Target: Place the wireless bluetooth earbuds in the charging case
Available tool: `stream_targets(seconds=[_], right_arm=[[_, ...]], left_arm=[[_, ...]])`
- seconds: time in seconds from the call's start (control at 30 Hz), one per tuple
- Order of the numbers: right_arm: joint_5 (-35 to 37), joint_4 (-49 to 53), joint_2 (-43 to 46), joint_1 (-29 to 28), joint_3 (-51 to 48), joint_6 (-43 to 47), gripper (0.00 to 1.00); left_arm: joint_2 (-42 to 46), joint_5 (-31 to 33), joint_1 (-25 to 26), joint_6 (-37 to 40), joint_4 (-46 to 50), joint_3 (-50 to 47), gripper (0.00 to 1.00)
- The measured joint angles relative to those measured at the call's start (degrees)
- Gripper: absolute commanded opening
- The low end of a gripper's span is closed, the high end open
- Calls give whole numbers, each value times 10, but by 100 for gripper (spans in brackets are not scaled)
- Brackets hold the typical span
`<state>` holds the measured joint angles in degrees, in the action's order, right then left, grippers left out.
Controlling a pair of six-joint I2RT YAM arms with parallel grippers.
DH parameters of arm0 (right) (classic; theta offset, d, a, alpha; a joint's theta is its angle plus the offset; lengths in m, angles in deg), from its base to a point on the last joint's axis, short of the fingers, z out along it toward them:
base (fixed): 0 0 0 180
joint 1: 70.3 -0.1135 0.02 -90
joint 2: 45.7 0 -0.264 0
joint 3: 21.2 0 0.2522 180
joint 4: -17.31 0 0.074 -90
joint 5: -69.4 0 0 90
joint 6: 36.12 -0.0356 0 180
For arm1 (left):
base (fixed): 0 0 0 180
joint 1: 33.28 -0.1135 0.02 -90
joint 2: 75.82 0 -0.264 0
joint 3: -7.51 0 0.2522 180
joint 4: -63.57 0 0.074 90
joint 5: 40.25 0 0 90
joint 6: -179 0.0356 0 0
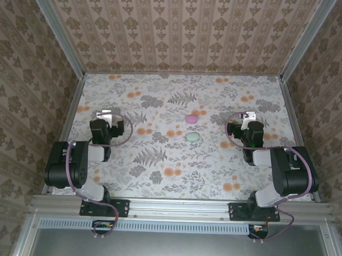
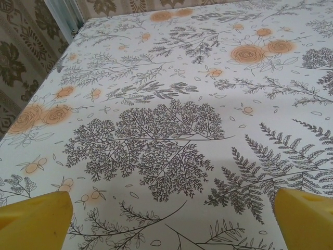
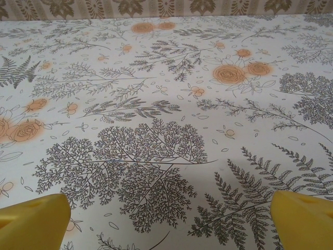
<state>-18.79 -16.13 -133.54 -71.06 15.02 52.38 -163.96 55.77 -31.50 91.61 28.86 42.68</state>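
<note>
The pink, rounded charging case (image 1: 192,118) lies shut on the floral table, slightly back of centre. A pale green pebble-shaped object (image 1: 193,138) sits just in front of it. I cannot make out the earbuds; they are hidden or too small to tell. My left gripper (image 1: 107,114) rests far to the left of the case. My right gripper (image 1: 248,116) rests to its right. In the left wrist view the left gripper (image 2: 170,221) stands open, yellow fingertips (image 2: 34,219) wide apart over bare cloth. The right gripper (image 3: 169,221) is likewise open, with nothing between its fingertips (image 3: 304,219).
The floral tablecloth (image 1: 158,172) covers the whole table. Patterned walls (image 1: 180,33) close in the back and both sides, with metal posts at the corners. Both arm bases are bolted to the rail (image 1: 179,207) at the near edge.
</note>
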Motion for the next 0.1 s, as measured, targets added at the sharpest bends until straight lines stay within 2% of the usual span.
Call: stream_targets(seconds=[0.1], right_arm=[[1,0,0,0,0,0,100]], left_arm=[[0,2,1,0,0,0,100]])
